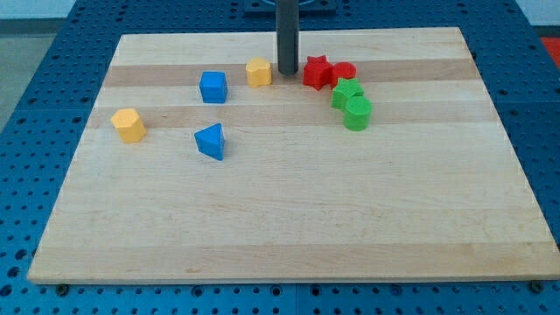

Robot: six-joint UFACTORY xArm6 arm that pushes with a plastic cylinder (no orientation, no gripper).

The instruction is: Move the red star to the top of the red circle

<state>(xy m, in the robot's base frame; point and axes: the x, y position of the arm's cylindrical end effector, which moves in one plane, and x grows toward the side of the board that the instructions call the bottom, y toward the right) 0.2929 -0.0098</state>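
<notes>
- Starting nearest: blue triangle (211, 141) and yellow hexagon (129, 125) at left.
- Farther right, green cylinder (358, 113) touches a green block (346, 92).
- Blue cube (213, 87) and a yellow block (258, 73) lie farther.
- Red star (317, 72) touches red circle's (343, 73) left side.
- My tip (288, 72), a jawless rod, stands just left of the star.
</notes>
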